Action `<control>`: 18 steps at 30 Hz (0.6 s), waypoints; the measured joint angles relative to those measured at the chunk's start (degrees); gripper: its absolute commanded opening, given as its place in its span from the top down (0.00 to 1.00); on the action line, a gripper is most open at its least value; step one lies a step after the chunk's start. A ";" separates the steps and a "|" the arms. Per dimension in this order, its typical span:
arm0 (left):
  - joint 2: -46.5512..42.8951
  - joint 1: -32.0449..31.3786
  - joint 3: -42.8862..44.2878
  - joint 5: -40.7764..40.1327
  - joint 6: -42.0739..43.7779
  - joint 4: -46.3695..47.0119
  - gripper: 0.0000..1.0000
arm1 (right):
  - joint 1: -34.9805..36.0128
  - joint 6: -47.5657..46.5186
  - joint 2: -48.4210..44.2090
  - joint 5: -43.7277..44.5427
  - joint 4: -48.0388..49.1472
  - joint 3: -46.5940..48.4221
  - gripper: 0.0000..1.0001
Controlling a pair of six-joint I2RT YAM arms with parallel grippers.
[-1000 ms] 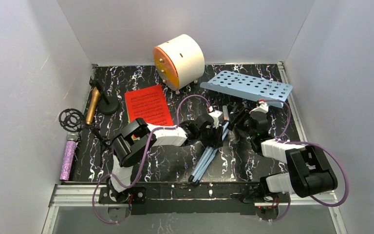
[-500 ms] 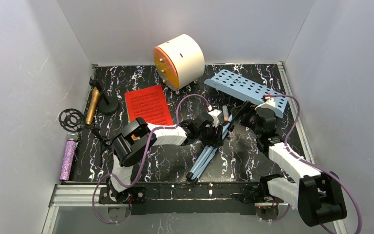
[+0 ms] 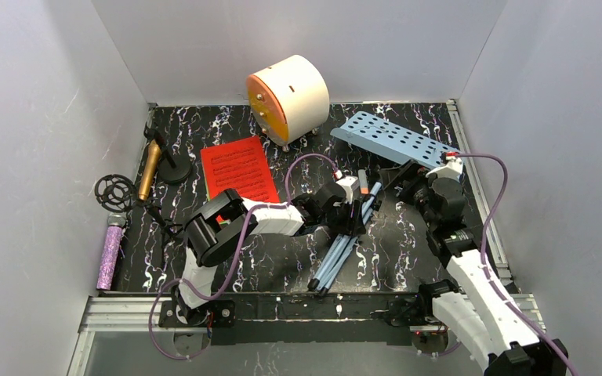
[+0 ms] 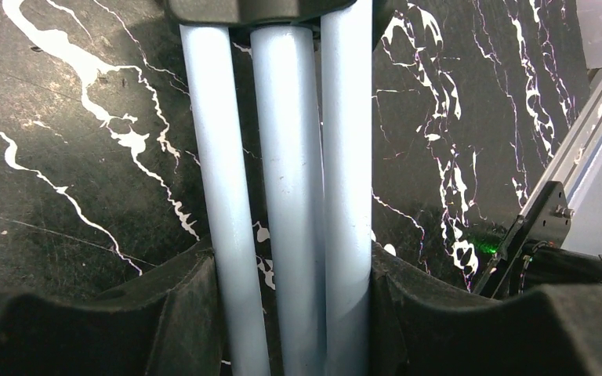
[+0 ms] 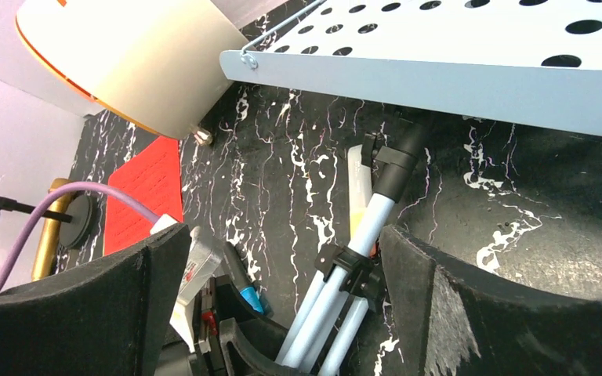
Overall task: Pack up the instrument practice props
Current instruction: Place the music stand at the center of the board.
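Observation:
The pale-blue sheet-music tripod lies across the middle of the table. Its perforated tray [image 3: 398,141] [image 5: 470,47] is at the back right and its folded legs [image 3: 335,257] [image 4: 290,157] [image 5: 360,258] point toward the front edge. My left gripper [image 3: 350,218] [image 4: 294,313] is shut on the bundled legs, one finger on each side. My right gripper [image 3: 414,186] [image 5: 282,258] stands open beside the tray's stem with nothing in it. A red music sheet [image 3: 239,168] lies flat left of centre. At the far left are a gold microphone [image 3: 150,168] and a purple microphone [image 3: 111,252].
The round cream-and-orange cabinet [image 3: 290,98] [image 5: 117,63] stands at the back centre, close to the tray's left end. A black mic tripod with a ring top [image 3: 114,189] stands against the left wall. A round black base [image 3: 174,171] sits next to the gold microphone.
My right gripper has opened wide and risen above the tripod's stem. The tray has shifted a little. My left gripper keeps its hold on the legs.

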 measured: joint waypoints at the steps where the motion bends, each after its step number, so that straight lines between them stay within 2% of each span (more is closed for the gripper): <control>1: 0.00 0.00 0.00 0.00 -0.04 0.00 0.56 | 0.00 -0.02 -0.92 0.04 -0.85 0.07 0.01; 7: 0.35 -0.20 -0.26 0.07 -1.27 1.07 0.49 | 0.00 -0.92 -5.46 1.55 -5.51 0.92 0.01; 11: 1.81 -0.83 -0.26 -0.04 -2.54 5.20 0.44 | 0.00 -1.90 -7.89 2.40 -7.48 1.27 0.01; 14: 2.25 -1.14 -0.26 -0.46 -2.71 6.91 0.34 | 0.00 -2.58 -9.55 3.08 -8.92 1.27 0.01; 18: 2.29 -1.33 -0.22 -1.36 -2.84 8.59 0.29 | 0.00 -3.52 -11.89 4.11 -11.56 1.73 0.01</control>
